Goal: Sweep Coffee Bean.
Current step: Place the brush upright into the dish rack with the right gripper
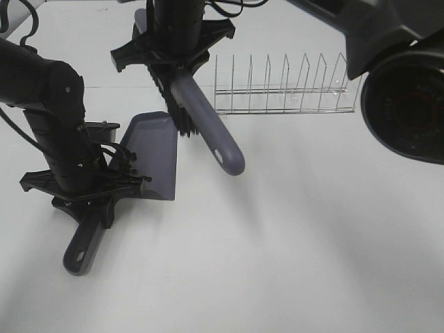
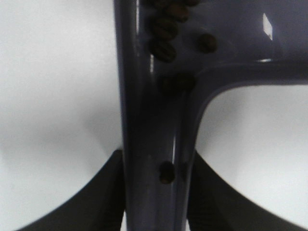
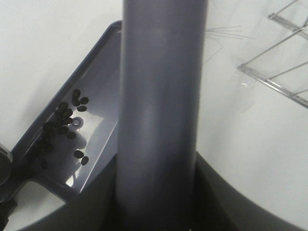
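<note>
Coffee bean [image 3: 61, 122] heaped in dustpan [image 1: 154, 146] (left pincer [image 2: 156, 202] clamps it).

So the left arm [image 1: 52, 111] comes in from the left side with the elbow bent and the wrist pointing down. The left tool [image 1: 89, 201] sits low, its dark fingers [image 2: 103, 197] clamped on either side of the dustpan handle [image 1: 82, 246]. The right arm [image 1: 177, 17] drops in from the top, with the right tool [image 1: 179, 69] closed tight round the brush handle [image 1: 215, 135].

The left tool [image 2: 156, 161] is clamping the dustpan [image 2: 139, 96] handle; coffee beans [image 2: 163, 30] are lying in the pan, one on the handle.
</note>
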{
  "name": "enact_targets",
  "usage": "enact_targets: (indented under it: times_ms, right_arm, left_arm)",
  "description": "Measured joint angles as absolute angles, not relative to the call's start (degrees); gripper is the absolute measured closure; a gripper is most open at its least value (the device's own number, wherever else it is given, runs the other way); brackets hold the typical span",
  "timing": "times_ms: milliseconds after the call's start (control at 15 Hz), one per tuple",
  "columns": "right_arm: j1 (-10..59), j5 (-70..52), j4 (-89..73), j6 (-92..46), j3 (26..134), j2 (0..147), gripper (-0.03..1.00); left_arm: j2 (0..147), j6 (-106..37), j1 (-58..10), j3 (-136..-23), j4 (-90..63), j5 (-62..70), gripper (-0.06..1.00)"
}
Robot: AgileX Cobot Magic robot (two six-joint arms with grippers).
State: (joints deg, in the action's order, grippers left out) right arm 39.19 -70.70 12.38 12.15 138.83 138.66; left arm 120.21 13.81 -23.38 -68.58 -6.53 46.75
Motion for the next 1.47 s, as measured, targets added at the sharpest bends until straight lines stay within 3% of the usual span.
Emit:
enact_targets:
  times_ms: [333,800,1133,1467]
  right_arm:
    - [31.46,-70.76,13.12,10.94,132.53,129.66,0.69]
    - [13.92,-70.65,12.83,9.40,106.40,113.62,0.69]
    - [12.09,-69.39,12.66,9.40,94.02,113.27,0.69]
    - [12.09,-63.43,12.83,9.40,93.05,117.63,0.69]
  left_arm:
    - [120.21,13.69,-23.38,-68.58,-6.59,46.75,0.62]
    - [120.21,13.69,-23.38,-68.58,-6.59,46.70,0.62]
    - [120.21,13.69,-23.38,-68.58,-6.59,46.64,0.62]
    - [120.21,13.69,-23.38,-68.58,-6.59,46.64,0.62]
